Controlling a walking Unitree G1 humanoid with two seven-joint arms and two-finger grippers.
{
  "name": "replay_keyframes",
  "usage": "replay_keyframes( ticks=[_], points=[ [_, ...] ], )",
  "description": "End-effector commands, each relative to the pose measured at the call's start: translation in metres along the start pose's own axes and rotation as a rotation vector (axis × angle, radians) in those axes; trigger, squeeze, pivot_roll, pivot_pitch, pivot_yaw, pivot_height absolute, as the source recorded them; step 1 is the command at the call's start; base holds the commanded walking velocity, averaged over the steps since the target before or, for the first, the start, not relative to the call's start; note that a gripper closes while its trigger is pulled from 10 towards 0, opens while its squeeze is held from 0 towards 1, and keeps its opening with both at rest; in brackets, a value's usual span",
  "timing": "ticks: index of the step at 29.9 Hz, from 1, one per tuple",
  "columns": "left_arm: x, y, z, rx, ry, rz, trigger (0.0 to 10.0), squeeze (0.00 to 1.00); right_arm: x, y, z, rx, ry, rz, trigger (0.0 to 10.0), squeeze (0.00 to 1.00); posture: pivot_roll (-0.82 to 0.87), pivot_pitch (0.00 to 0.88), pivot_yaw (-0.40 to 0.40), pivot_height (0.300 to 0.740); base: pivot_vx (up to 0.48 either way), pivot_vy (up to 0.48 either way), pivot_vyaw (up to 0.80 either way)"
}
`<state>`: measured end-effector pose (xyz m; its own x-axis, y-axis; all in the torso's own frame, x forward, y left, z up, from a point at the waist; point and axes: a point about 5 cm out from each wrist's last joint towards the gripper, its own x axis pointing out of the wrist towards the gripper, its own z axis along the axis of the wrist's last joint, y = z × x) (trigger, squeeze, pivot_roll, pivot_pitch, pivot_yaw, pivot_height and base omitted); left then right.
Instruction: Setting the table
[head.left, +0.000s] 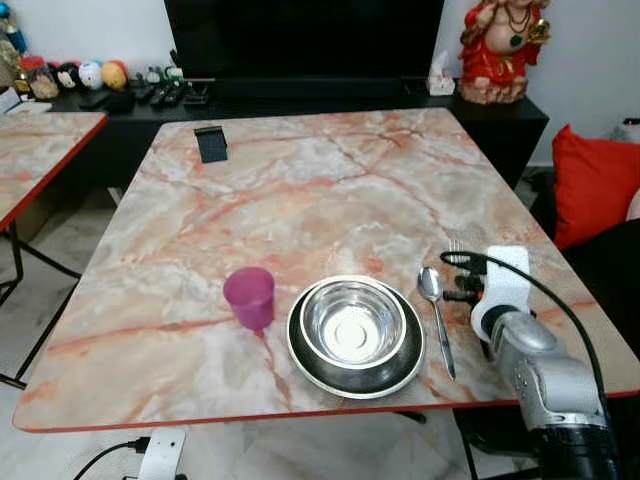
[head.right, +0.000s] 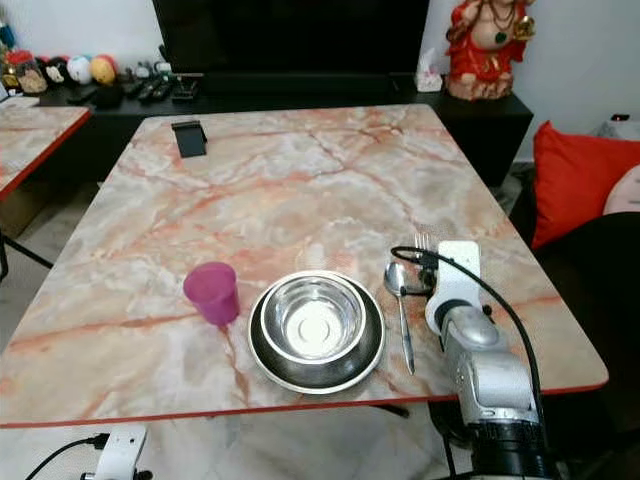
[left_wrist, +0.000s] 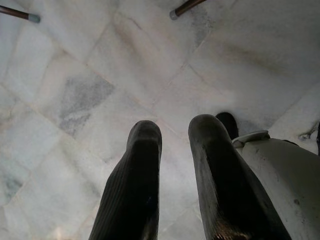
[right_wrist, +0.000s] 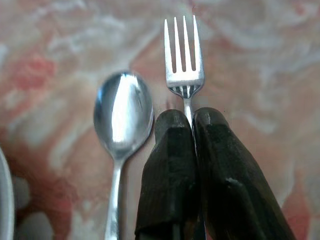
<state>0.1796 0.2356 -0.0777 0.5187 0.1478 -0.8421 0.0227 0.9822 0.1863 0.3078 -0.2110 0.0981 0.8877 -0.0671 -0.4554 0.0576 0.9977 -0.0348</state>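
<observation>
Four pieces make up the place setting at the near edge of my bench (head.left: 300, 190): a purple cup (head.left: 250, 297), a steel bowl (head.left: 353, 322) sitting in a dark plate (head.left: 303, 362), a spoon (head.left: 435, 315) just beside the plate, and a fork (head.left: 455, 246) whose tines peek out past my right hand (head.left: 462, 278). I judge the cutlery goes on the plate's right so it lies parallel and within a diner's reach. Marbled pink stone tops the bench, with a small dark object (head.left: 211, 143) at its far side, a second bench (head.left: 40, 150) on my left, a dark low cabinet (head.left: 330, 105) with a red figurine (head.left: 503, 45) behind, and a red cushion (head.left: 592, 185) on my right

From the right eye the layout reads the same, fork tines (head.right: 423, 240) just beyond the spoon's bowl

My left hand (left_wrist: 172, 150) hangs idle over the pale tiled floor (left_wrist: 100, 65), fingers slightly parted, grasping nothing

At my right wrist the two fingers (right_wrist: 170, 165) are clenched on the fork's neck, the fork lying just beside the spoon, tines forward; I judge it is about ready to be let go
</observation>
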Motion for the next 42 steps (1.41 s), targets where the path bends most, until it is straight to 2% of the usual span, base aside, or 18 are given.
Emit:
replay_keyframes(
  ticks=[1, 9, 18, 33, 42],
  points=[
    [0.0, 0.001, -0.001, -0.007, 0.013, 0.008, 10.0, 0.0, 0.003, 0.0, 0.002, -0.007, -0.013, -0.01, 10.0, 0.0, -0.1, 0.0, 0.014, 0.74, 0.0, 0.0, 0.0],
    [0.0, 0.001, -0.002, -0.009, 0.012, 0.008, 10.0, 0.0, 0.01, -0.004, -0.004, 0.036, -0.006, -0.055, 10.0, 0.0, -0.1, 0.0, 0.011, 0.74, 0.0, 0.0, 0.0],
    [0.0, 0.001, -0.002, -0.007, 0.013, 0.008, 10.0, 0.0, 0.016, -0.002, -0.007, 0.04, -0.016, -0.054, 10.0, 0.0, -0.09, 0.0, 0.009, 0.74, 0.0, 0.0, 0.0],
    [0.0, 0.002, -0.002, 0.001, 0.015, 0.005, 10.0, 0.0, 0.017, -0.003, -0.006, -0.008, -0.024, -0.049, 10.0, 0.0, -0.09, 0.0, 0.016, 0.74, 0.0, 0.0, 0.0],
    [0.0, 0.002, -0.002, 0.021, 0.013, 0.002, 10.0, 0.0, 0.014, 0.003, -0.004, -0.02, -0.013, -0.026, 10.0, 0.0, -0.09, 0.0, 0.021, 0.74, 0.0, 0.0, 0.0]
  ],
)
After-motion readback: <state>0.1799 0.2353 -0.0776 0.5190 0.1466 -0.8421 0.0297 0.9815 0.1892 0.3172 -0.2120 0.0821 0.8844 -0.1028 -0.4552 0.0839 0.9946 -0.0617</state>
